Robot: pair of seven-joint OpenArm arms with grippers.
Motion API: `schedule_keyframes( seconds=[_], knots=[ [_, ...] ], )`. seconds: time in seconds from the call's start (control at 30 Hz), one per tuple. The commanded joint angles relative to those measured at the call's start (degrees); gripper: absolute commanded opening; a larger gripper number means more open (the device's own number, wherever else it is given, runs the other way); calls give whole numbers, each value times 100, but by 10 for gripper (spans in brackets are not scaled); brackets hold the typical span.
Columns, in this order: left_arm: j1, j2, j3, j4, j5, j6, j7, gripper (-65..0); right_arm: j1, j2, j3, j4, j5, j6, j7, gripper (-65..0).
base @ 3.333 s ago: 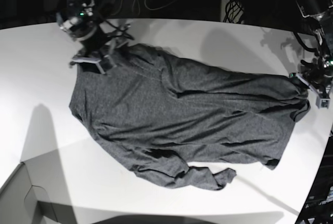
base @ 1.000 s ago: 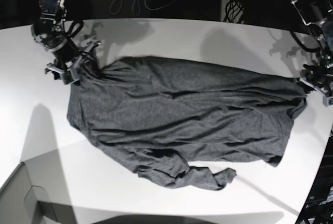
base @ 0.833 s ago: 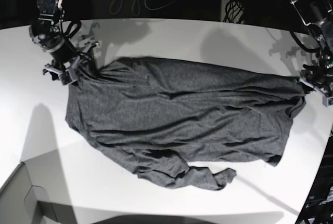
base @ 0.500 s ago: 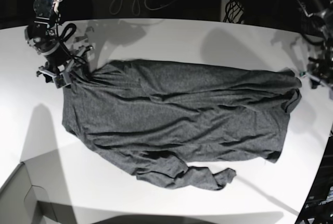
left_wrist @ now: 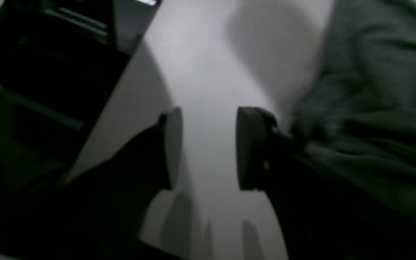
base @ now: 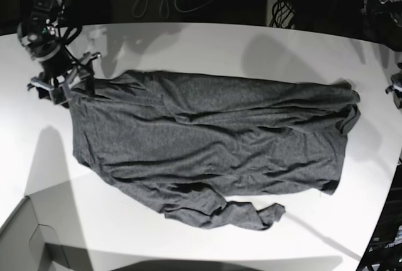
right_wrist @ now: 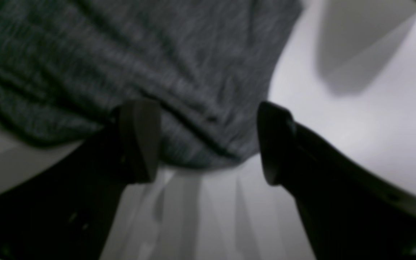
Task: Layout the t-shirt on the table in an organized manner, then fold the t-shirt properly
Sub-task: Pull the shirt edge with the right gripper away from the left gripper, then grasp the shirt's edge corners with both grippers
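shift: t-shirt (base: 207,145) dragged toward left of table (base: 207,44) versus a second ago; right end slipped free, now lying loose.
left gripper (left_wrist: 206,148): spread, nothing between pads, only bare table; pulled off right edge in base view.
right gripper (right_wrist: 208,141): spread wide, straddling shirt edge, not pinching.
task: layout unfinished; near sleeve bunched, needs regrasp.
wrist-only: empty jaw gaps.
base-only: whole shirt outline, grey box (base: 25,239).

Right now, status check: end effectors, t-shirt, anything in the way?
Left end effector open over bare table, nothing held. Right end effector open at t-shirt edge. Shirt spread, wrinkled, one sleeve bunched. Nothing in the way.
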Motion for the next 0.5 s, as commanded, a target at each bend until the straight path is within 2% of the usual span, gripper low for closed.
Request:
schedule_keyframes(
  seconds=[0.0,0.1,0.2,0.27,0.37,0.47],
  knots=[
    [3,40,-28,158,-233,-3,-23,-389,-62,51,19,150,93,-23,133,-227],
    [20,629,-11,430,-347,-3,153,-282,-194,-19,28,194,93,-23,142,-227],
    [20,1226,-11,676,206,-3,144,-158,-317,-89,28,194,93,-23,151,-227],
    [3,1517,-19,747,672,-3,135,-104,-388,-98,28,221,93,-23,151,-227],
    [-41,1701,-19,712,1068,-3,126,-73,-467,-98,28,229,93,-23,159,-227],
    [-165,1692,-19,703,1050,-3,126,-74,-537,-98,28,229,93,-23,159,-227]
  ],
)
